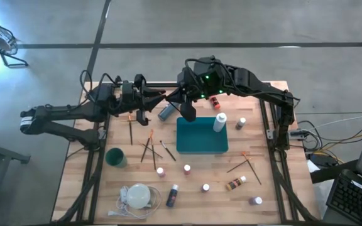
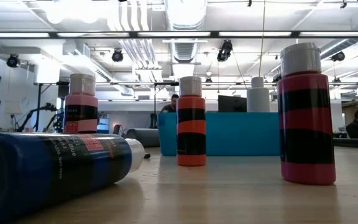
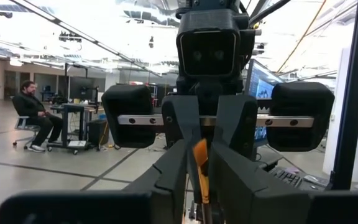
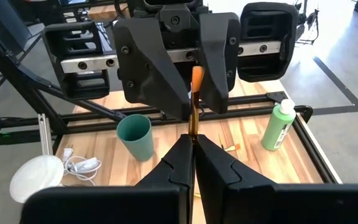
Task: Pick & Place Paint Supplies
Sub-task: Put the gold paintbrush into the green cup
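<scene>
Overhead view straight down on whole table [image 1: 187, 188], low view level at tabletop close behind bottles, wrist views facing each other, sharing orange-bristled brush [image 4: 196, 81]

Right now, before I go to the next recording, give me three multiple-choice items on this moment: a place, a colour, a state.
1. Relative to the teal tray, the green cup stands: A inside it; B outside it, on the left arm's side; C outside it, on the right arm's side.
2. The brush has a bristle end that is: A orange; B blue; C white.
3. The right gripper is: A open and empty; B shut on a bottle; C shut on the brush.

B: the high view shows the cup apart from the tray, on the left arm's side.
A: both wrist views show orange.
C: its wrist view shows it pinching the brush.
</scene>
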You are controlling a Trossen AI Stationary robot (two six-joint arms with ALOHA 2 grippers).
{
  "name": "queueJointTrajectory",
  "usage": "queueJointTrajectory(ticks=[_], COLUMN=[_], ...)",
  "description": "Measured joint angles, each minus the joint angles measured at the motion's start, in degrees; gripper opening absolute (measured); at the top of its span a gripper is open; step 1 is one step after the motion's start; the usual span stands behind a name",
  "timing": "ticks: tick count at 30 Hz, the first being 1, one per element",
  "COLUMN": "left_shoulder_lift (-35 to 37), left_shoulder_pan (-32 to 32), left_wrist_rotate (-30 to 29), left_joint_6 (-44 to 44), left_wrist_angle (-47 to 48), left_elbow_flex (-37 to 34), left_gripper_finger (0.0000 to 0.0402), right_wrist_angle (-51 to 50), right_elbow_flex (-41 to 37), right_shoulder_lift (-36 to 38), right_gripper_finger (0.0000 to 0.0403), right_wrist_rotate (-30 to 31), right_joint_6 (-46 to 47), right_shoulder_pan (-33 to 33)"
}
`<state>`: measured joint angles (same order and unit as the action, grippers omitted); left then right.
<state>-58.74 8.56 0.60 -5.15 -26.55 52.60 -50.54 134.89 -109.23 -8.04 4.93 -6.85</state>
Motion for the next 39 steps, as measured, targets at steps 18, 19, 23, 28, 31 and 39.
queueJointTrajectory(ticks=[18, 19, 23, 28, 31, 39], left_shoulder_lift=[0.0, 0.0, 0.0, 0.0, 0.2, 2.5], left_shoulder_pan=[0.0, 0.0, 0.0, 0.1, 0.1, 0.1], left_wrist_rotate=[0.3, 0.2, 0.2, -0.3, -0.2, -0.6], left_joint_6=[0.4, 0.4, 0.4, 0.4, 0.4, -0.5], left_wrist_angle=[-0.1, -0.1, -0.1, 0.0, 0.0, 4.5], left_elbow_flex=[0.0, 0.0, 0.0, 0.1, 0.1, 0.1], left_gripper_finger=[0.0005, 0.0005, 0.0005, 0.0005, 0.0005, 0.0005], right_wrist_angle=[-0.2, -0.1, -0.2, -0.8, -1.8, -9.3], right_elbow_flex=[0.0, 0.0, 0.0, 0.0, 0.1, 0.1], right_shoulder_lift=[0.0, 0.0, 0.2, 1.2, 1.6, 3.7], right_gripper_finger=[0.0007, 0.0007, 0.0014, 0.0064, 0.0108, 0.0182], right_wrist_rotate=[-1.2, -1.2, -0.9, -1.1, -1.0, 4.9], right_joint_6=[-0.4, -0.5, 0.9, 2.9, 3.7, 1.7], right_shoulder_pan=[-0.1, -0.1, -0.1, 0.0, -0.1, -0.1])
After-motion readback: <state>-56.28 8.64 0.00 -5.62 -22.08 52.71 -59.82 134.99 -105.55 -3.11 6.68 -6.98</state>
